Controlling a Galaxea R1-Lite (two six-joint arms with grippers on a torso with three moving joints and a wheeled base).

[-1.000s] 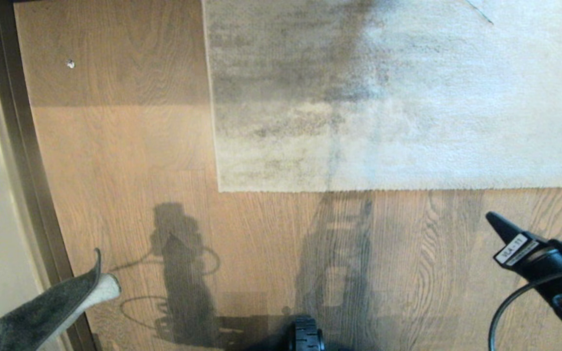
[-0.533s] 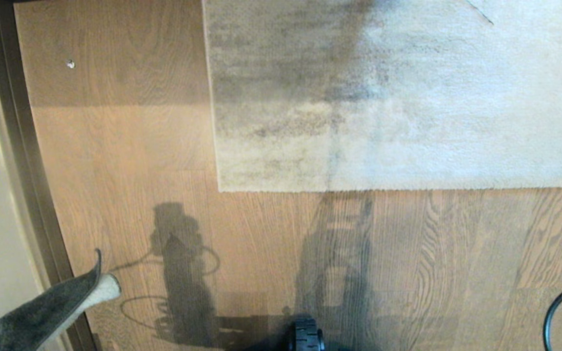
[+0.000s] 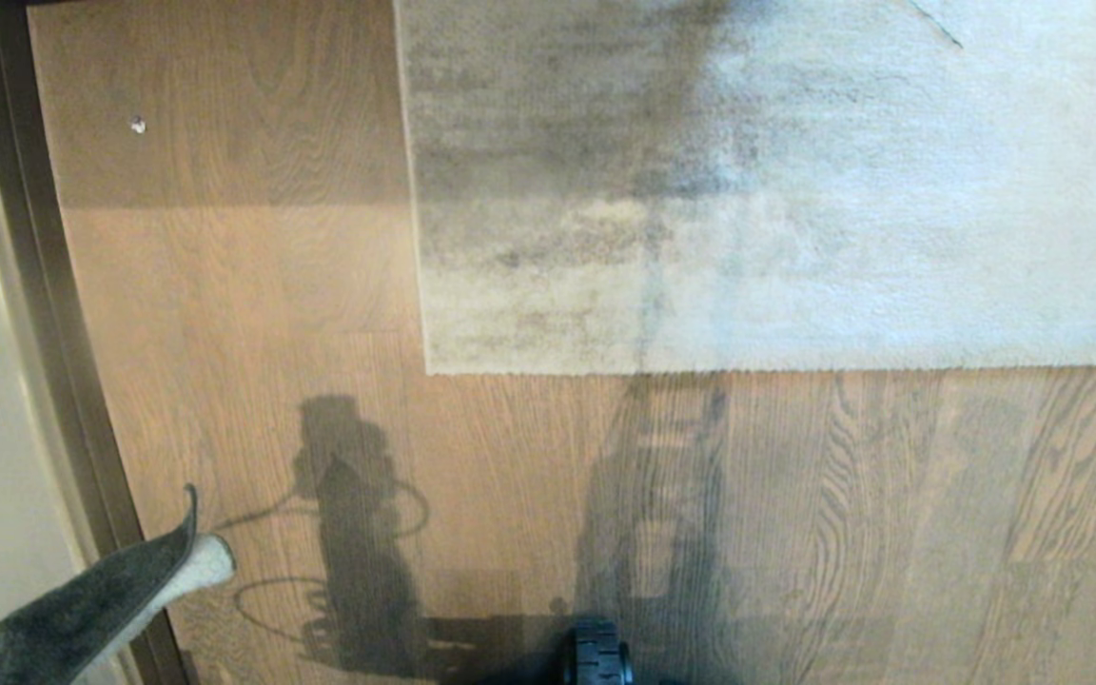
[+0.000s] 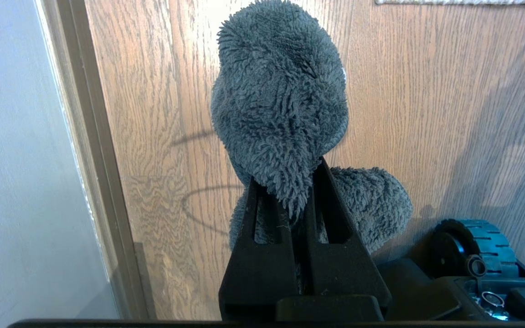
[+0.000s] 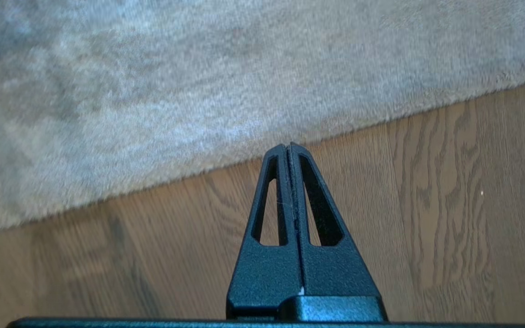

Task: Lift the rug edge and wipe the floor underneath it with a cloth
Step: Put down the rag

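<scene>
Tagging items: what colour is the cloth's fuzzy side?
Dark grey; the cloth shows best in the left wrist view.

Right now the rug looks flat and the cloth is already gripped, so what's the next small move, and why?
Probably open the right gripper so it can take the rug edge. Its jaws are pressed together and empty, tips over bare floor just short of the edge, which lies flat. The left gripper already clamps the cloth, so wiping only waits on the lift.

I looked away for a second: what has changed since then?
The right gripper has swung out of the head view past its right edge; empty and shut, it now hangs over the floor by the rug edge. Nothing was gripped or released. The left gripper still holds the cloth; the rug lies flat.
</scene>
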